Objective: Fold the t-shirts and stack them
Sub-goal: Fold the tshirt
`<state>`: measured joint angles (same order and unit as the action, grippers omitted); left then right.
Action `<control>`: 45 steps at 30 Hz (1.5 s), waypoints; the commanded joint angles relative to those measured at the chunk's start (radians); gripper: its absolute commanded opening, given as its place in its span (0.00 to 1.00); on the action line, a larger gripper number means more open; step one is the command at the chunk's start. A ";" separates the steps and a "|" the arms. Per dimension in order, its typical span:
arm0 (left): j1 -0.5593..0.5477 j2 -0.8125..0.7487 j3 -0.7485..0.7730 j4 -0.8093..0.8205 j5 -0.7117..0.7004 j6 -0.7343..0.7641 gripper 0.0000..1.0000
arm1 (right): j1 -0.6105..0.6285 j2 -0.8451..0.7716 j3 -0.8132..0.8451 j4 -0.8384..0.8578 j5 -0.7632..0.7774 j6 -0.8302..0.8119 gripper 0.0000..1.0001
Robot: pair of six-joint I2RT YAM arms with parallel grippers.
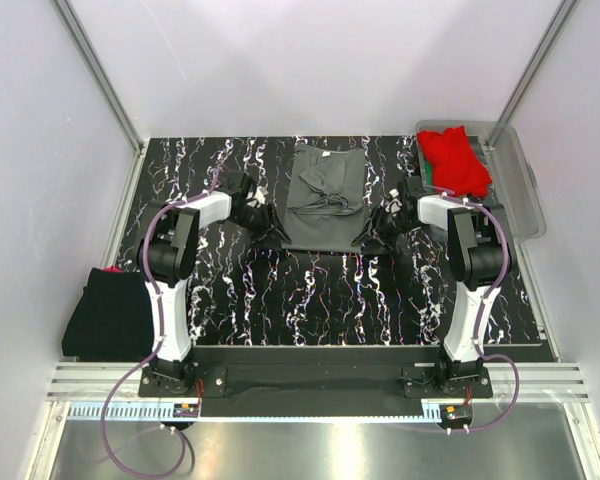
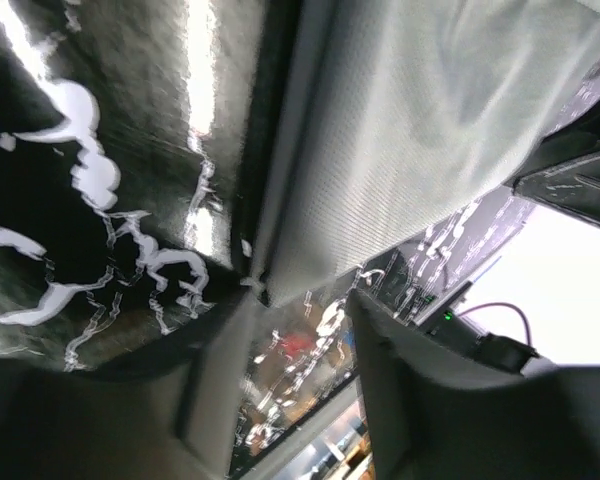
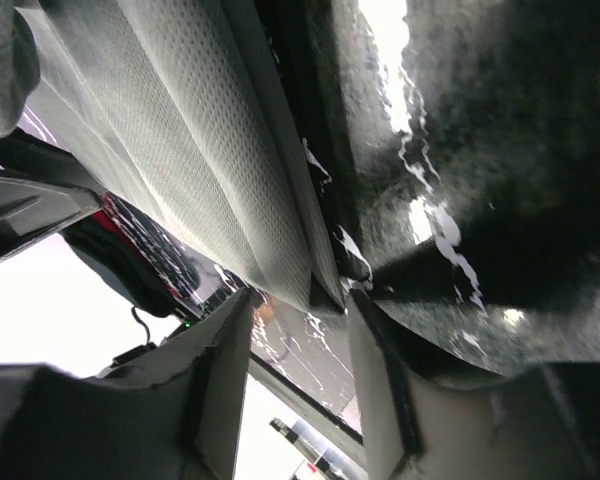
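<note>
Our left jaws and right jaws stand spread at the lower corners of the dark grey cloth t-shirt (image 1: pixel 325 218), upper middle of the black marbled worktop (image 1: pixel 310 300).

Dark grey t-shirt (image 1: pixel 325 195) on a black table (image 1: pixel 320 300) veined with white marbling, red t-shirt (image 1: pixel 455 160) in a clear tub (image 1: pixel 520 190), black t-shirt (image 1: pixel 105 315) at the far left, purple cables (image 1: pixel 110 420) along white-and-black arms (image 1: pixel 170 300).

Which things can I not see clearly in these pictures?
Tub: top view, the red t-shirt covers what lies beneath.
Black t-shirt: top view, too dark to show folds.
Grey t-shirt: wrist views, cut off by frame edges, blurred.
Left gripper, right gripper: top view too small to show contact.
</note>
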<state>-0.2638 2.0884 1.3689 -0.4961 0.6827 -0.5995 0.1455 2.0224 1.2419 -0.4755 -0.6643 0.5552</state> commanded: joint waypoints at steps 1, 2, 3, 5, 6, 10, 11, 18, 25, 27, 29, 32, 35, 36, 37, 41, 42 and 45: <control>-0.003 0.025 0.010 0.034 -0.014 0.007 0.45 | 0.020 0.024 0.024 0.038 -0.004 0.023 0.49; -0.002 0.024 0.009 0.039 -0.005 0.007 0.43 | 0.022 0.027 0.019 0.041 -0.006 0.029 0.47; -0.003 0.025 0.007 0.045 -0.003 0.004 0.41 | 0.025 0.029 0.019 0.044 -0.003 0.028 0.45; -0.003 0.027 0.009 0.053 0.003 0.006 0.36 | 0.026 0.032 0.013 0.051 -0.006 0.032 0.39; -0.003 0.028 0.012 0.056 0.006 0.007 0.34 | 0.029 0.032 0.010 0.054 -0.014 0.037 0.38; -0.006 0.030 0.021 0.074 0.021 0.007 0.08 | 0.029 0.022 -0.002 0.072 -0.020 0.037 0.24; -0.008 0.025 0.022 0.076 0.021 0.009 0.00 | 0.029 0.018 -0.004 0.075 -0.020 0.037 0.17; -0.008 -0.105 0.036 0.034 0.017 0.038 0.00 | 0.028 -0.134 -0.044 0.069 -0.060 0.075 0.00; -0.012 -0.258 0.032 -0.010 0.026 0.046 0.00 | 0.028 -0.344 -0.153 0.037 -0.096 0.127 0.00; -0.017 -0.298 0.027 -0.016 0.028 0.052 0.00 | 0.028 -0.408 -0.183 0.018 -0.097 0.120 0.00; -0.028 -0.323 0.021 -0.018 0.023 0.053 0.00 | 0.028 -0.445 -0.202 -0.014 -0.092 0.097 0.00; -0.046 -0.366 -0.001 -0.018 0.020 0.056 0.00 | 0.025 -0.508 -0.223 -0.048 -0.074 0.077 0.00; -0.064 -0.401 -0.017 -0.019 0.015 0.056 0.00 | 0.022 -0.559 -0.225 -0.077 -0.055 0.060 0.00; -0.068 -0.415 -0.024 -0.021 0.014 0.058 0.00 | 0.020 -0.580 -0.223 -0.083 -0.052 0.054 0.00; -0.078 -0.419 -0.024 -0.021 0.012 0.058 0.00 | 0.020 -0.590 -0.222 -0.097 -0.049 0.049 0.00; -0.092 -0.433 -0.013 -0.021 0.005 0.061 0.00 | 0.005 -0.625 -0.203 -0.130 -0.038 0.019 0.00; -0.095 -0.438 0.001 -0.028 0.002 0.064 0.00 | 0.002 -0.637 -0.199 -0.136 -0.031 0.014 0.00; -0.104 -0.447 0.021 -0.041 -0.009 0.075 0.00 | -0.006 -0.656 -0.170 -0.169 -0.024 -0.011 0.00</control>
<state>-0.3618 1.6966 1.3479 -0.5388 0.6800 -0.5461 0.1497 1.4151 1.0225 -0.6022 -0.7033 0.5865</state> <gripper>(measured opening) 0.016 0.014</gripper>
